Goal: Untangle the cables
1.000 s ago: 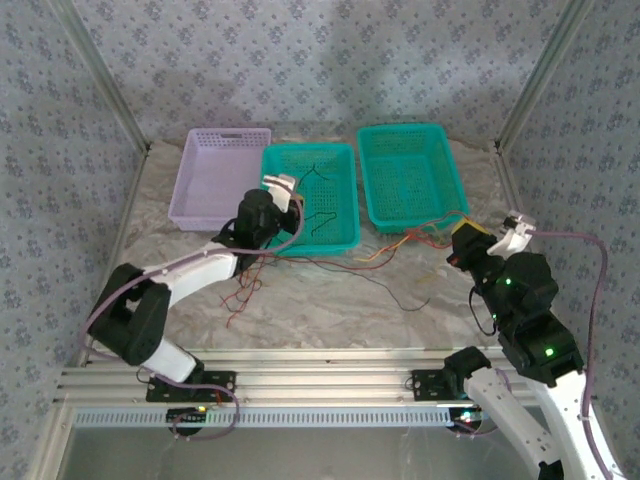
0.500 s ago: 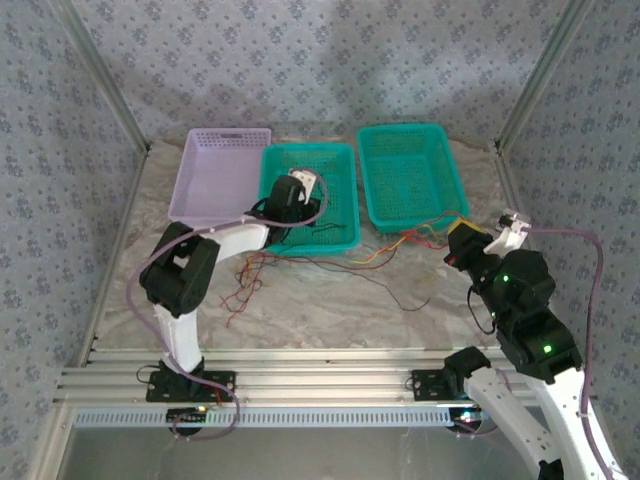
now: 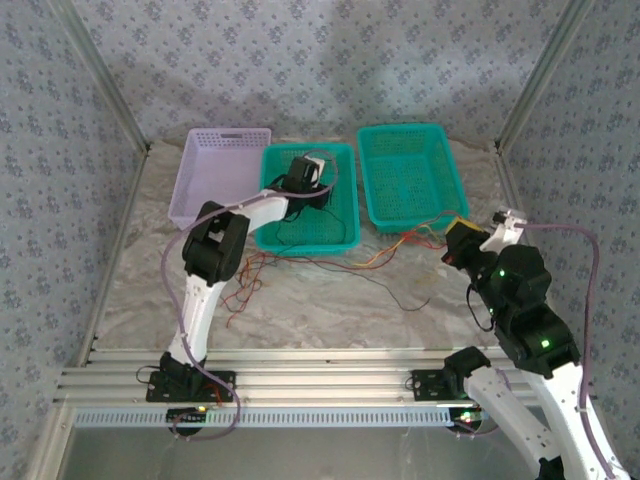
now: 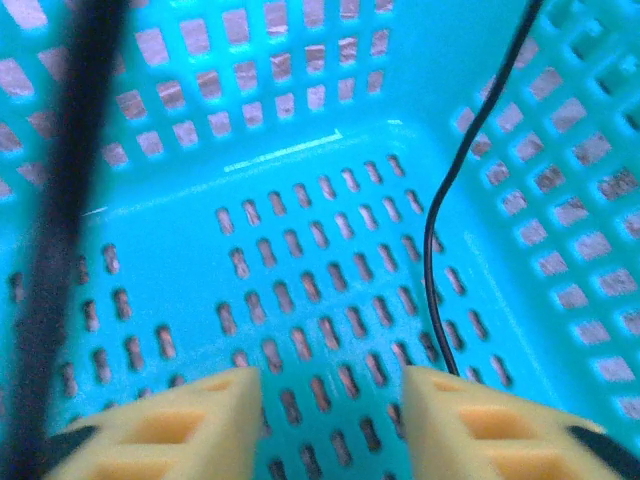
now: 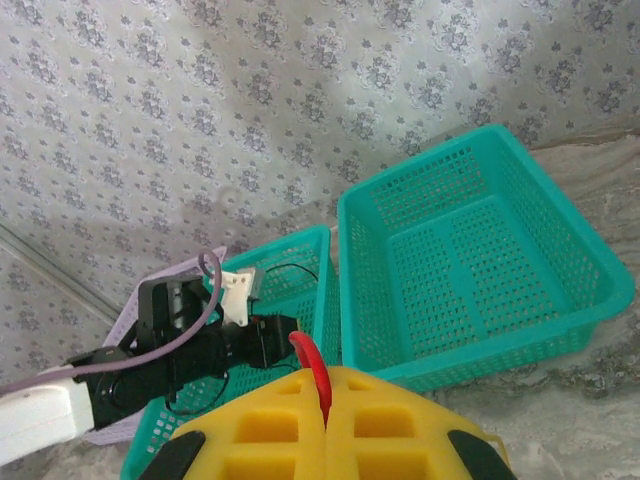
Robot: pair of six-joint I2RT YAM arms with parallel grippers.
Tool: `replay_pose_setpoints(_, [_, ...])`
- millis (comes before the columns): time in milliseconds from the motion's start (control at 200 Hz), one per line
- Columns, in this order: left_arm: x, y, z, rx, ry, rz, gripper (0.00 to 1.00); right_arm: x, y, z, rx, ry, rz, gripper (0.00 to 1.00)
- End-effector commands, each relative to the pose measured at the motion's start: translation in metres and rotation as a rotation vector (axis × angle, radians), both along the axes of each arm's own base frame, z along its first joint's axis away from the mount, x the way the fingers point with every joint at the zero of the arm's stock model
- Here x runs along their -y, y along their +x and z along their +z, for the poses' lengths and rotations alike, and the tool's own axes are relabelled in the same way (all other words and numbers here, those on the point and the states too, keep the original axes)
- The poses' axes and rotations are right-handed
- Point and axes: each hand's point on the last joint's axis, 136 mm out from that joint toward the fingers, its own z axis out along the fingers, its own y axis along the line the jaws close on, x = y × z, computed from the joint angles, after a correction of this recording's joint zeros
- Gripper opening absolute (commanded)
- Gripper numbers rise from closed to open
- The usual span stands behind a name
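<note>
Overall, the cables (image 3: 372,259) lie mostly loose on the marbled table (image 3: 330,315), red, orange and black strands strung between the two arms in front of the baskets. One black cable (image 4: 432,260) lies inside the middle teal basket (image 3: 345,200), running up its side wall. The left gripper (image 4: 330,420) hangs over that basket's floor, its yellow fingers (image 4: 190,425) apart with nothing between them. A blurred dark band (image 4: 60,220) crosses the left wrist view; its nature cannot be told. The right gripper (image 5: 325,425) is pressed together on a red cable (image 5: 316,372). A second teal basket (image 3: 450,170) stands beside it, and a lilac basket (image 3: 190,175) stands at far left.
</note>
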Motion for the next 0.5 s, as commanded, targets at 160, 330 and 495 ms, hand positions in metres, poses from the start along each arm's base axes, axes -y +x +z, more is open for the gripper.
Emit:
replay_pose_setpoints(160, [-0.001, 0.034, 0.018, -0.014, 0.027, 0.028, 0.72, -0.007, 0.007, 0.016, 0.038, -0.041, 0.033, 0.0])
replay_pose_setpoints(330, [0.001, 0.046, 0.014, -0.052, 0.078, 0.002, 0.82, -0.008, 0.007, 0.018, 0.041, -0.05, 0.042, 0.0])
replay_pose_setpoints(495, [0.007, 0.047, 0.032, -0.043, 0.04, -0.009, 1.0, -0.01, 0.004, 0.025, 0.051, -0.041, 0.058, 0.0])
